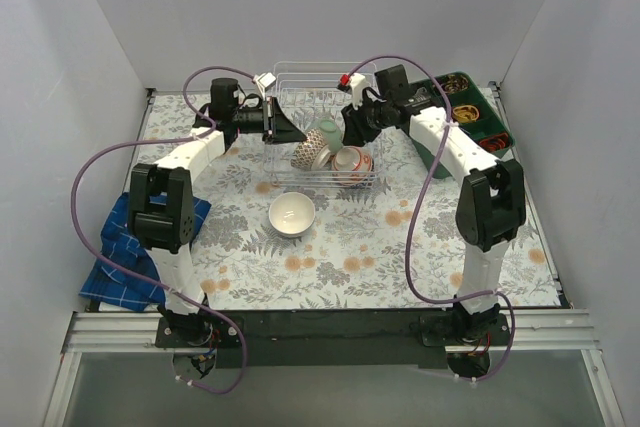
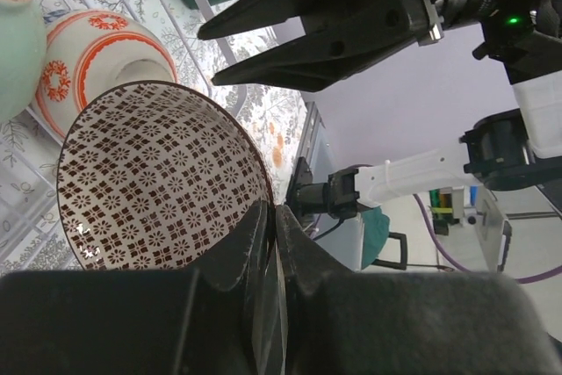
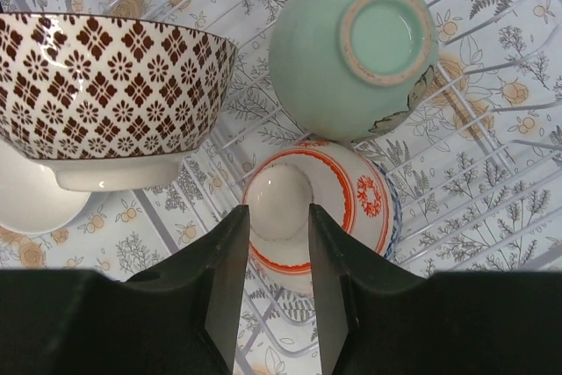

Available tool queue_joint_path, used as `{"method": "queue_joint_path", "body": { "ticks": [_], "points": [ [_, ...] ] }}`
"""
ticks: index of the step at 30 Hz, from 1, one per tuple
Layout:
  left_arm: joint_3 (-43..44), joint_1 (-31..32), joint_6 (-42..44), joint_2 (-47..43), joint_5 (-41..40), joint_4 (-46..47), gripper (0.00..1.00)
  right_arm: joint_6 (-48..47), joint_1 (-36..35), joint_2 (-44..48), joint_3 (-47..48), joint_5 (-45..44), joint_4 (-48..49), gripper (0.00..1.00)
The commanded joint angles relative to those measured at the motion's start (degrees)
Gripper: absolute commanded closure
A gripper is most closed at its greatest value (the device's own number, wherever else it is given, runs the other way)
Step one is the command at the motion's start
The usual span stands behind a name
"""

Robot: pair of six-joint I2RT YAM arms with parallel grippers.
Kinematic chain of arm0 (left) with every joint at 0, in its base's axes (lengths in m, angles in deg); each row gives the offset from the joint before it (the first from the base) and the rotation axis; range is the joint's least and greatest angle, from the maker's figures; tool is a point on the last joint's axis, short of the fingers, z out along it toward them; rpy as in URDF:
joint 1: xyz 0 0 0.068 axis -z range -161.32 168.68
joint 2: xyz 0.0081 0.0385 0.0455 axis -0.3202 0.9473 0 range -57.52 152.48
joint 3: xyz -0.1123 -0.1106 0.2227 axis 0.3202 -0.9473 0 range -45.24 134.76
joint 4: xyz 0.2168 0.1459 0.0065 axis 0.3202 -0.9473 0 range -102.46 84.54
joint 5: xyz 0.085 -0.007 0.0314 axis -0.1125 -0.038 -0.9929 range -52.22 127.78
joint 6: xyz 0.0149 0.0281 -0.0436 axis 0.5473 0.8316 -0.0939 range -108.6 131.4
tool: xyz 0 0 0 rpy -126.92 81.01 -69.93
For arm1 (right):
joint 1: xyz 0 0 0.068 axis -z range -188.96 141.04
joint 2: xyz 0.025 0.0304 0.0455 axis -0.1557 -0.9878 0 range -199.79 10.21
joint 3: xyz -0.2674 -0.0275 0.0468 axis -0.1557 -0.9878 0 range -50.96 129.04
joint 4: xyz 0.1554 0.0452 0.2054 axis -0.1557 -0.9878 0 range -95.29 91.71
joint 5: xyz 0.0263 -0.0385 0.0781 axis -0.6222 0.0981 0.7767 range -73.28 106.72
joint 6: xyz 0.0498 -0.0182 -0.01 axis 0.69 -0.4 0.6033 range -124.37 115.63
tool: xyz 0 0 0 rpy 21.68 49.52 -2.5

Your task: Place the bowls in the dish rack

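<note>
The pale wire dish rack stands at the back middle. My left gripper is shut on the rim of a dark red-brown patterned bowl, held over the rack's left part; its fingertips pinch the rim. A mint green bowl and an orange-red patterned bowl lie in the rack, the latter on a blue-rimmed bowl. My right gripper is open and empty just above the orange-red bowl's foot. A plain white bowl sits on the table in front of the rack.
A dark green compartmented tray stands at the back right. A blue checked cloth lies at the left edge. White walls close in the left, back and right. Both arms reach over the rack, fingers close together.
</note>
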Motion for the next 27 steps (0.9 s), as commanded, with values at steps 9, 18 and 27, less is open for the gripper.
{"method": "queue_joint_path", "body": {
  "ticks": [9, 18, 27],
  "points": [
    [-4.6, -1.4, -21.2, 4.6, 5.2, 25.3, 1.0, -1.1, -3.0, -4.7, 7.5, 5.4, -2.0, 0.6],
    [-5.0, -1.7, -22.3, 6.6, 4.4, 25.3, 1.0, -4.6, -3.2, -4.5, 5.4, 5.1, -5.2, 0.61],
    [-4.9, -1.8, -16.6, 7.8, 3.2, 18.2, 1.0, -6.0, -4.1, -5.9, 4.0, 6.4, -6.3, 0.62]
  ]
}}
